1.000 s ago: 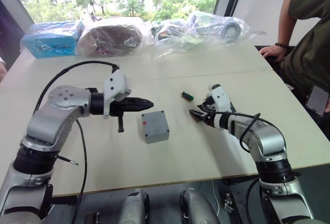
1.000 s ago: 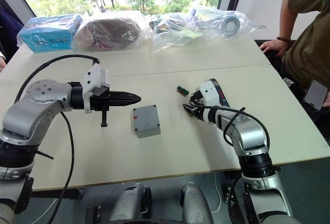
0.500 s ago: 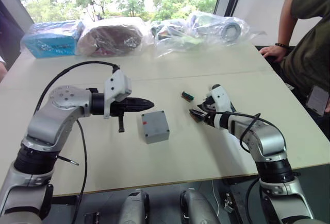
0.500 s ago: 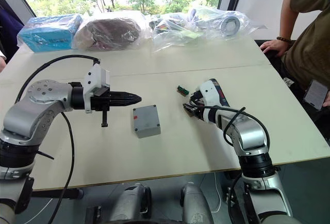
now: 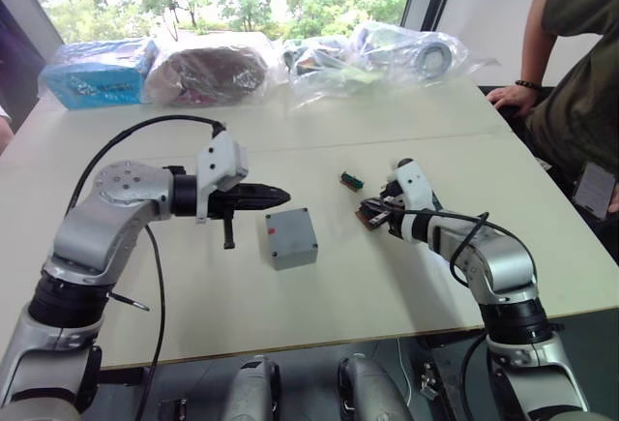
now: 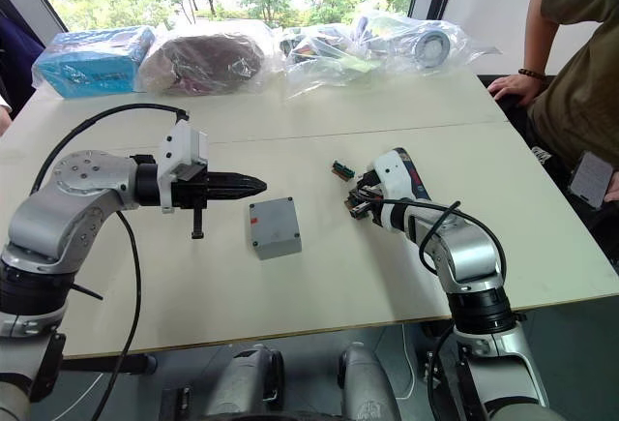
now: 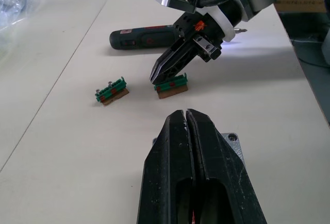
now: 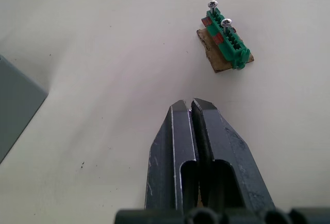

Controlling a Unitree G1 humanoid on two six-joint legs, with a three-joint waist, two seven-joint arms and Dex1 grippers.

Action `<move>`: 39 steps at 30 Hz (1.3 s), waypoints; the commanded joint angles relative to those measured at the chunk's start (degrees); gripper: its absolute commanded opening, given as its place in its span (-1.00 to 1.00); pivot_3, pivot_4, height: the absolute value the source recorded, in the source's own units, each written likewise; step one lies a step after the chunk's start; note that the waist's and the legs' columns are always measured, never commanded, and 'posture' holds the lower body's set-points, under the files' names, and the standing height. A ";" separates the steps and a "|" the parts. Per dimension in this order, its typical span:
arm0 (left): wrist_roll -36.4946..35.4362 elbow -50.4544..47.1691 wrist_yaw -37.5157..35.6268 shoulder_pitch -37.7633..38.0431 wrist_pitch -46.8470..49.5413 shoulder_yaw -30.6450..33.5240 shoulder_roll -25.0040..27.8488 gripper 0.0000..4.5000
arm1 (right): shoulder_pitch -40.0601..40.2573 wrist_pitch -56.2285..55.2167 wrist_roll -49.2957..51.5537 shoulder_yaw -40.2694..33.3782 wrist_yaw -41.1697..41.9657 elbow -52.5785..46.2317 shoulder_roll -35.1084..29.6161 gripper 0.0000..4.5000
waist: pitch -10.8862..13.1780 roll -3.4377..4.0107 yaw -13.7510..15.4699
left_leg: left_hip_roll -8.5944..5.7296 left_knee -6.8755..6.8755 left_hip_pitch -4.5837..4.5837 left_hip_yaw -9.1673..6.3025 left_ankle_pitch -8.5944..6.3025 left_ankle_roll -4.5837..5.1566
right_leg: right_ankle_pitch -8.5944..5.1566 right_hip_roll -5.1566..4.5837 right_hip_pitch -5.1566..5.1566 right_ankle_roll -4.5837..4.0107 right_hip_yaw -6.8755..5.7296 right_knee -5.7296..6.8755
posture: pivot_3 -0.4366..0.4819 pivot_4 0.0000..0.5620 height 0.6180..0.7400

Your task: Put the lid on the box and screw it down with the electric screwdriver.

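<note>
Box (image 5: 291, 238) sits between both closed arms.

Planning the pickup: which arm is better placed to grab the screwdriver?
The right. Its gripper hangs just in front of the screwdriver, while the left gripper sits across the box, farther away.

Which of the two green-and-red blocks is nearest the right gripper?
The green block just under the right gripper tips; the other block lies apart, farther from the box.

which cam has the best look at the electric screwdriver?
Left wrist view: the electric screwdriver lies on the table behind the right gripper, body exposed, bit tip lit. In the eye views the right arm mostly covers it.
</note>
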 commanded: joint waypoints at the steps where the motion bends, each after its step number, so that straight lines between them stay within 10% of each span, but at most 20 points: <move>1: -0.29 -1.51 -0.06 0.16 -0.34 1.20 1.25 -1.00 | -2.24 0.66 0.33 -1.18 -0.11 -1.82 -0.96 -0.98 | 0.00 0.00 -0.01 | 0.00 0.00 0.00 0.00 0.00 0.00 | 0.00 0.00 0.00 0.00 0.00 0.00 | -0.05 -0.47 1.00; 19: 1.82 0.08 -0.50 6.69 -3.70 3.93 6.59 -1.00 | -18.83 16.45 11.70 4.39 6.50 -13.67 -1.02 -0.98 | 0.00 0.01 -0.14 | 0.04 -0.03 0.01 -0.06 0.00 0.00 | -0.01 0.01 -0.03 -0.01 0.00 0.00 | -0.05 -0.47 1.00; 39: 1.12 -3.23 2.51 9.01 -2.39 3.70 5.51 -1.00 | -17.61 10.02 6.15 14.07 7.95 -5.58 -0.57 -0.98 | 0.00 0.00 -0.06 | 0.00 0.00 -0.05 -0.03 0.00 0.00 | 0.00 -0.03 -0.05 0.00 0.01 0.00 | -0.05 -0.47 1.00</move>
